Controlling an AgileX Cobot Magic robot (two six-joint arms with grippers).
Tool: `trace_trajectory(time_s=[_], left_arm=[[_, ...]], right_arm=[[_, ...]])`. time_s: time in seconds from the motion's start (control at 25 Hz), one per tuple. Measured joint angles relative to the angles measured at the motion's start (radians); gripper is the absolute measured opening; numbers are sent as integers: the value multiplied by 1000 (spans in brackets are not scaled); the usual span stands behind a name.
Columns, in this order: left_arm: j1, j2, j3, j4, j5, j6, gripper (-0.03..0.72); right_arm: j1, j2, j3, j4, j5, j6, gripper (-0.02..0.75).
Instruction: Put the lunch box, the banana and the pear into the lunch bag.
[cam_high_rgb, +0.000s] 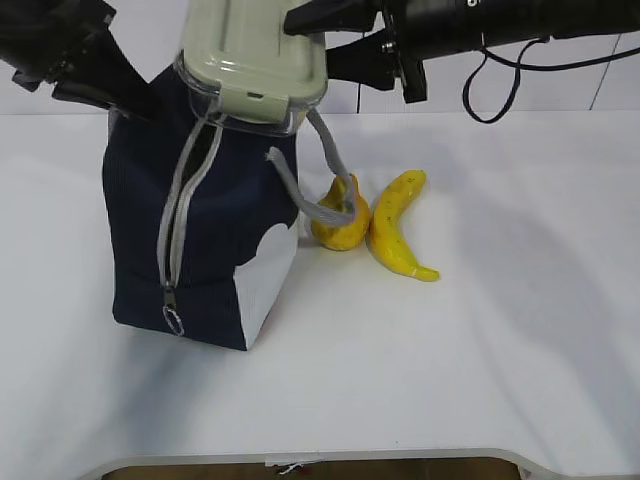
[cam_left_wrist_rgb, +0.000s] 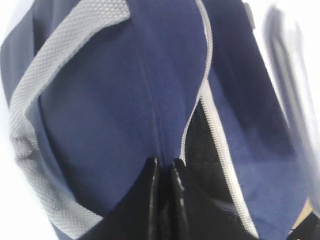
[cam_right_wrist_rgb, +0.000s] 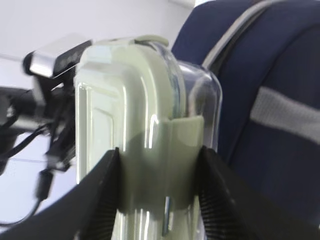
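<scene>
Grey handle seemingly across pear; banana beside

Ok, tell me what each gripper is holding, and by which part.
The right gripper clamps the lunch box across its end, over a lid clip. The left gripper is shut, pinching the lunch bag fabric beside the zipper opening.

Bright even light, soft shadows (wrist views blurred)

A lab-style robot test bench is showing here: a bare white table is standing against a plain white wall, with black cable hanging from the arms.
</scene>
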Motion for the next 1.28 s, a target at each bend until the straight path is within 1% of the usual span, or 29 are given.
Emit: trace_trajectory(time_s=[0.16,0.28,0.4,0.52,0.64,0.8,1.04,1.28], left_arm=[[0,-3,0,-22,2,0,3],[0,-6,0,-34,4,0,3],[0,-6,0,-61,4,0,3],[-2,-6,0,-89,2,0,2],[-2,-6,0,-102,-1,0,2],[-2,-6,0,-130,-3,20,2],[-2,-6,0,-162,-4,40,1],[-2,-6,0,-171,-4,43,1]], right_arm=[[0,15,0,-63,-25,0,363],[0,33,0,-146,-40,2,363],[0,35,0,-243,-87,12,363],[0,35,0,-292,-125,22,363],[5,36,0,-289,-131,25,363],[28,36,0,-255,-146,25,363],[75,36,0,-235,-167,27,363],[123,38,4,-209,-230,27,363]])
